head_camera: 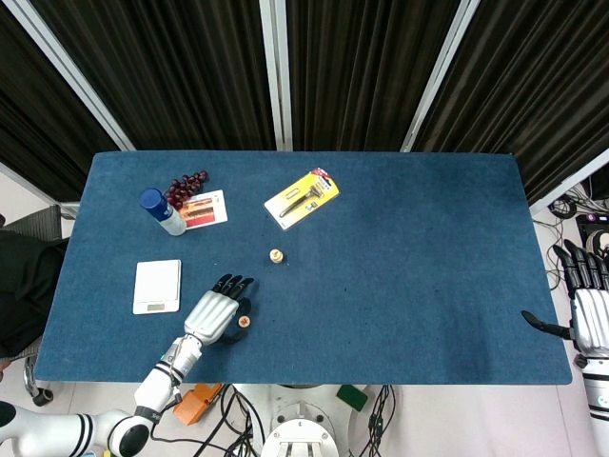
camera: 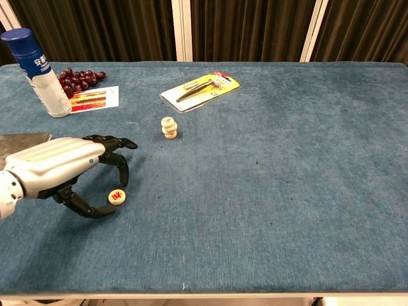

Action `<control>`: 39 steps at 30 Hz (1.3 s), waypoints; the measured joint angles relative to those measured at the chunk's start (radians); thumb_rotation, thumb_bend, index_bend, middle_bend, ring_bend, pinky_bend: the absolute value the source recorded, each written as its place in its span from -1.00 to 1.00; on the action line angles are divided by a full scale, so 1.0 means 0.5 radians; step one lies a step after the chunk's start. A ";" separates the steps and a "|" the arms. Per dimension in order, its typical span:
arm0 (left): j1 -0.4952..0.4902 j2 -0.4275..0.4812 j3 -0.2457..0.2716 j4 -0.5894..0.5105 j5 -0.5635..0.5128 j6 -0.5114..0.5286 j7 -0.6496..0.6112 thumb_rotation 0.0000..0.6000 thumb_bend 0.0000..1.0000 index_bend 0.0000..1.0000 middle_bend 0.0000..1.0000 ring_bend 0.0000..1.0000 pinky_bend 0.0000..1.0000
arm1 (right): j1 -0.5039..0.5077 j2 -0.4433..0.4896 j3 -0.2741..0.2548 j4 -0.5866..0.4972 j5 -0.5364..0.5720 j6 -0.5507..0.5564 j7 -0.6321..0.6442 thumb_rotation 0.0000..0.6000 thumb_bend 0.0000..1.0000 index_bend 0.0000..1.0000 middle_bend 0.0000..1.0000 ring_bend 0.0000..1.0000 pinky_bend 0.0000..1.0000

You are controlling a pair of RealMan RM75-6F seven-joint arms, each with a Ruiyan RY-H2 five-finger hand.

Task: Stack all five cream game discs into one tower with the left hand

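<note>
1. Near the middle of the blue table (camera: 287,191) stands a short tower of cream discs (camera: 169,127). I cannot count its layers for sure, but it looks like several, so most of the stacking seems done.
2. One loose cream disc (camera: 116,196), red mark up, lies flat on the cloth near the front edge, well apart from the tower.
3. The left hand (camera: 60,167) hangs low just beside that disc, dark fingers curved and apart, thumb hooked under toward it. It looks close to touching, but I see no grip; the disc sits on the cloth.
4. What remains, I judge: pinch this disc, carry it to the tower, and set it on top without toppling it.
5. The right hand (head_camera: 585,305) idles off the table's far right edge, fingers apart, holding nothing.
</note>
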 measured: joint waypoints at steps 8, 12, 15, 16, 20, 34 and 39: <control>0.014 -0.019 -0.020 0.027 0.013 -0.026 0.001 0.94 -0.37 -0.09 -0.90 -1.00 -1.00 | -0.002 -0.003 -0.003 0.002 0.004 0.000 0.000 1.00 -0.77 -1.00 -1.00 -1.00 -1.00; 0.022 -0.023 -0.026 0.036 0.015 -0.033 0.000 0.95 -0.37 -0.08 -0.90 -1.00 -1.00 | -0.002 -0.001 -0.002 0.001 0.007 -0.001 0.001 1.00 -0.77 -1.00 -1.00 -1.00 -1.00; 0.029 -0.027 -0.031 0.047 0.019 -0.036 0.001 0.97 -0.37 -0.08 -0.90 -1.00 -1.00 | -0.002 0.000 -0.002 -0.002 0.004 0.002 -0.001 1.00 -0.77 -1.00 -1.00 -1.00 -1.00; 0.031 -0.028 -0.032 0.049 0.021 -0.036 0.000 0.97 -0.37 -0.08 -0.90 -1.00 -1.00 | -0.002 0.000 -0.003 -0.002 0.004 0.002 -0.003 1.00 -0.77 -1.00 -1.00 -1.00 -1.00; 0.041 -0.033 -0.040 0.056 0.035 -0.031 -0.010 0.99 -0.37 -0.04 -0.90 -1.00 -1.00 | -0.002 0.000 -0.004 -0.006 0.002 0.002 -0.007 1.00 -0.77 -1.00 -1.00 -1.00 -1.00; 0.021 0.020 -0.137 0.010 0.031 -0.070 -0.077 1.00 -0.31 0.05 -0.90 -1.00 -1.00 | -0.007 0.002 -0.004 0.001 0.001 0.012 0.002 1.00 -0.77 -1.00 -1.00 -1.00 -1.00; -0.068 0.085 -0.280 -0.054 -0.020 -0.132 -0.080 1.00 -0.31 0.05 -0.90 -1.00 -1.00 | -0.006 0.000 -0.007 0.001 -0.005 0.013 0.000 1.00 -0.77 -1.00 -1.00 -1.00 -1.00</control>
